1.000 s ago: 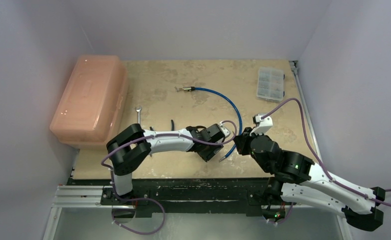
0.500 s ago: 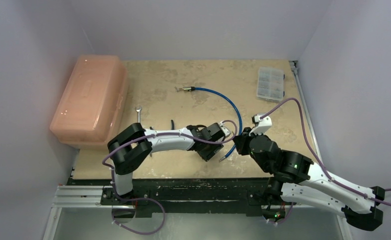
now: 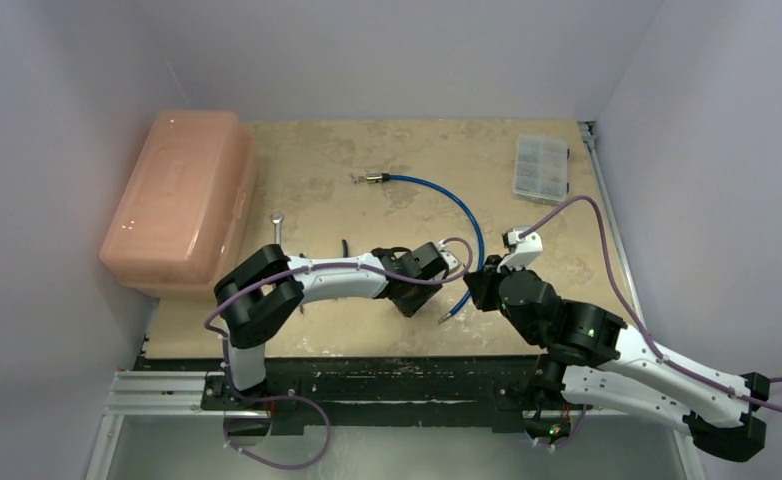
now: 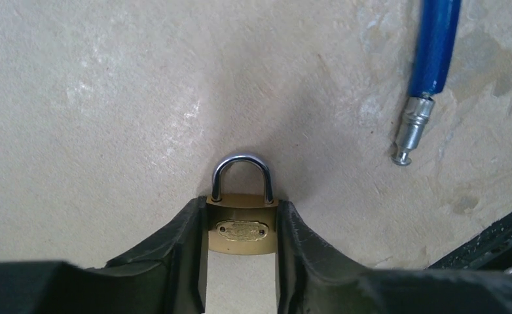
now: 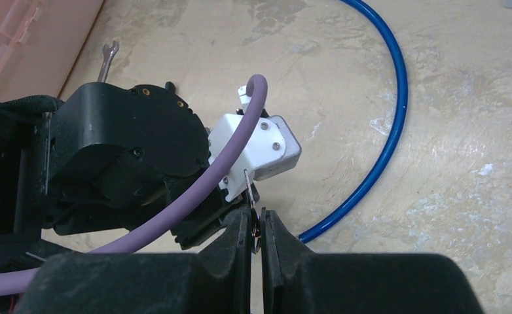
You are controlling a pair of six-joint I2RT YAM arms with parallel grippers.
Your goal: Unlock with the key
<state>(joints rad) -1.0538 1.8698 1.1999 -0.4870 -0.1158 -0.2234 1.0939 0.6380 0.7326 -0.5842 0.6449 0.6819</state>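
Note:
My left gripper [image 4: 240, 222] is shut on the small brass padlock [image 4: 241, 231], its steel shackle closed and pointing away over the table. My right gripper [image 5: 256, 219] is shut on the thin silvery key [image 5: 249, 188], seen edge on, its blade sticking up past the fingertips toward the left wrist's white camera mount [image 5: 258, 149]. In the top view the left gripper [image 3: 404, 297] and right gripper [image 3: 470, 290] are close together at mid table; padlock and key are too small to make out there.
A blue hose [image 3: 462, 215] with metal end fittings curves across the table; one fitting [image 4: 412, 129] lies right of the padlock. A pink plastic box [image 3: 180, 195] stands at the left, a silver wrench [image 3: 277, 225] beside it. A clear compartment case [image 3: 542, 167] sits far right.
The left gripper has stayed about where it was, leaving the gap to the right gripper much the same. The right arm has barely moved.

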